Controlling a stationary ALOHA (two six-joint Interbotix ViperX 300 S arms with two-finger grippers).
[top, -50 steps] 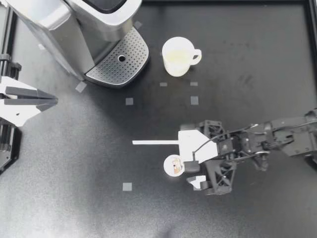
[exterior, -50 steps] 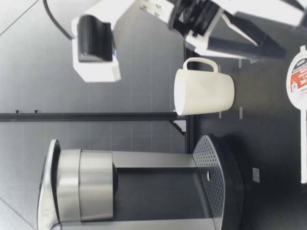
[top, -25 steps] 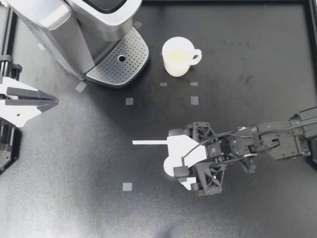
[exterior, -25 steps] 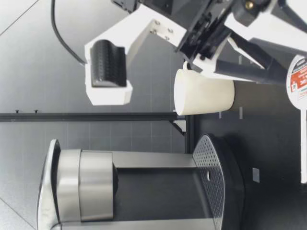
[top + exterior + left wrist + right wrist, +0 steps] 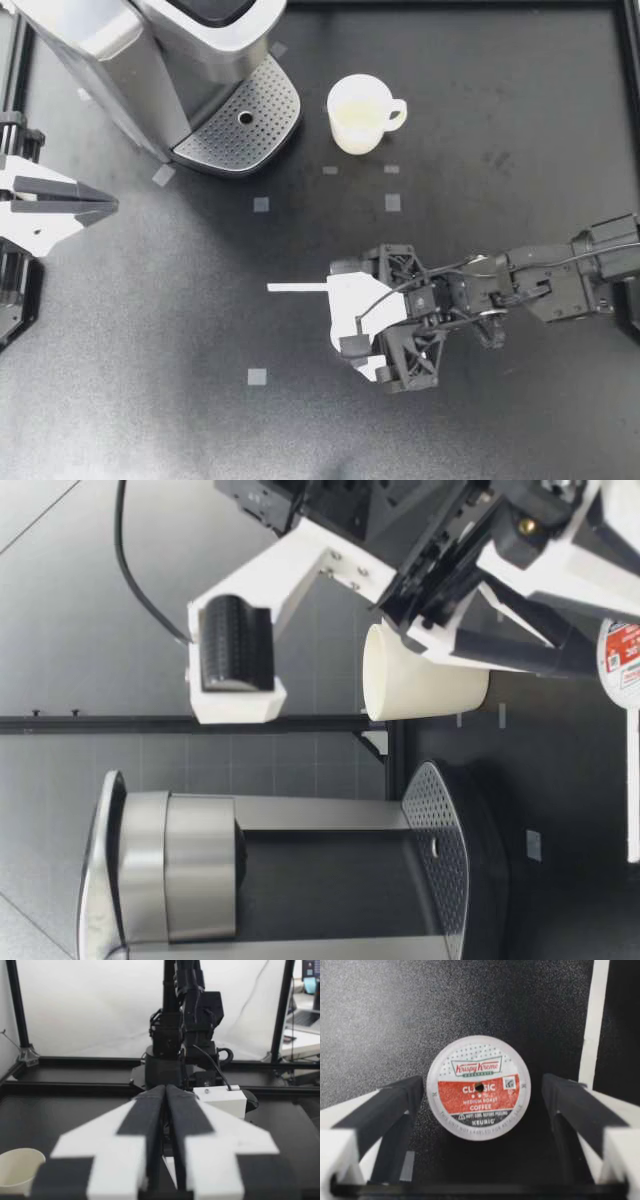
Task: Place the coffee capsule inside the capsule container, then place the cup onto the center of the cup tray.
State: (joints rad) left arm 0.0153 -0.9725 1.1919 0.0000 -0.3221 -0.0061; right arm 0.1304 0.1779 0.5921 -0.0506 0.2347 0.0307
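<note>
The black table (image 5: 150, 330) carries the coffee machine (image 5: 150, 60) at one corner. The right pincer (image 5: 352, 338) has slid over the capsule since a second ago. It hangs released, fingers either side, not touching it. The left pincer (image 5: 100, 205) sits clenched at the table's edge. The cup (image 5: 358, 113) stands beside the cup tray (image 5: 240, 125). The capsule (image 5: 478, 1087) lies foil-up on the table.
</note>
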